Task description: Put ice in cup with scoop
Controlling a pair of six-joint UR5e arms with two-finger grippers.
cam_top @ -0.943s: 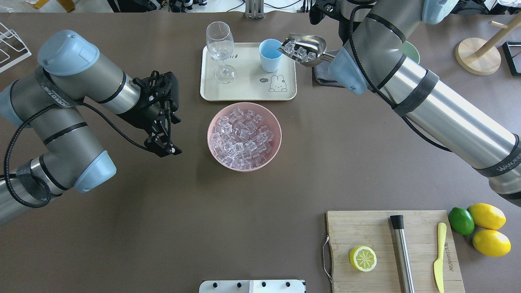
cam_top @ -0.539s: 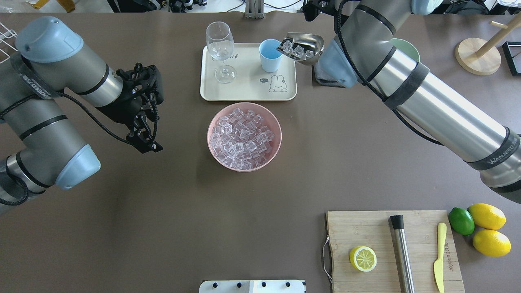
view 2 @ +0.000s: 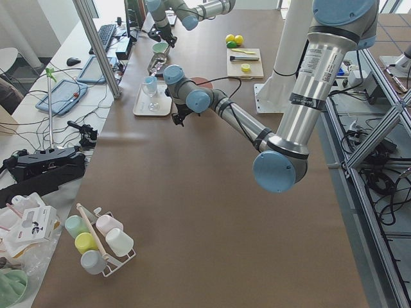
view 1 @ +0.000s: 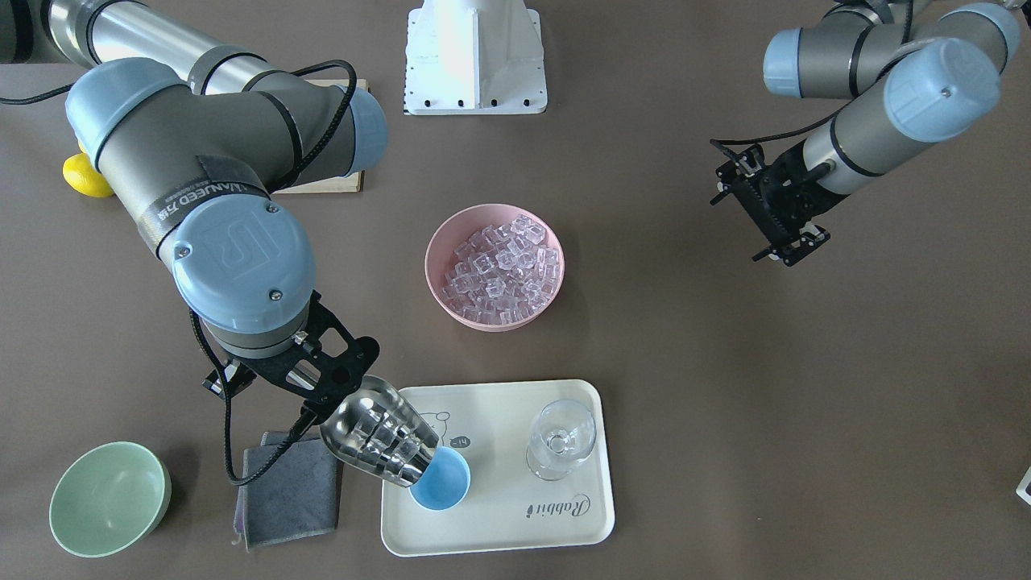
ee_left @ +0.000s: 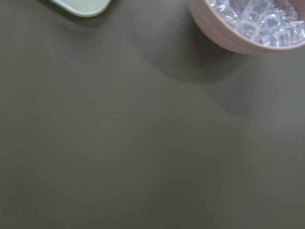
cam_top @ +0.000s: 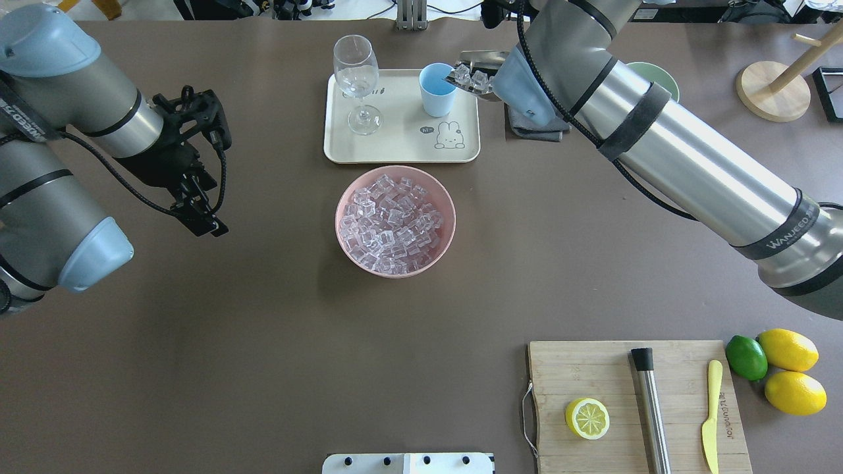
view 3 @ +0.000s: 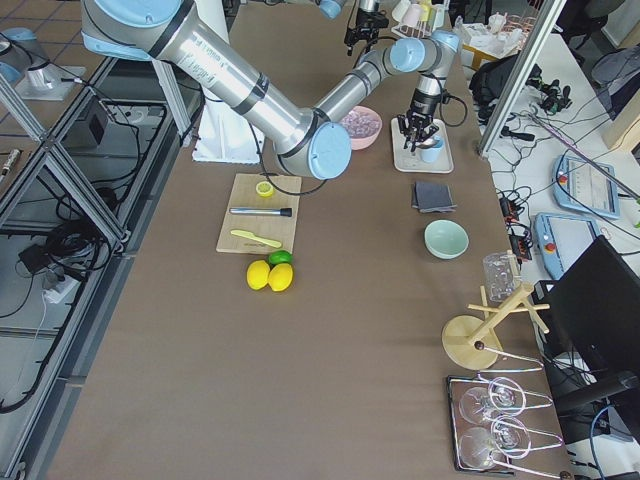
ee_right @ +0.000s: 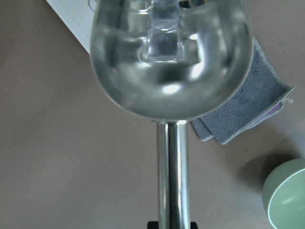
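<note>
Right gripper [view 1: 326,385] clamps the scoop [view 1: 377,437], its lip over the cup [view 1: 445,486] rim, ice [cam_top: 471,78] at the edge; left gripper [view 1: 791,246], jaw state unreadable, hangs over open table [view 1: 725,403].

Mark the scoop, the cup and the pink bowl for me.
scoop [view 1: 377,439], exterior front-facing view, rounded underside of its trough.
cup [cam_top: 438,100], overhead exterior view, outer side wall.
pink bowl [view 1: 491,321], exterior front-facing view, outer wall nearest the tray.

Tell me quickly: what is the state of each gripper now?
Left gripper: empty; open or closed cannot be told.
Right gripper: closed on the scoop handle.
</note>
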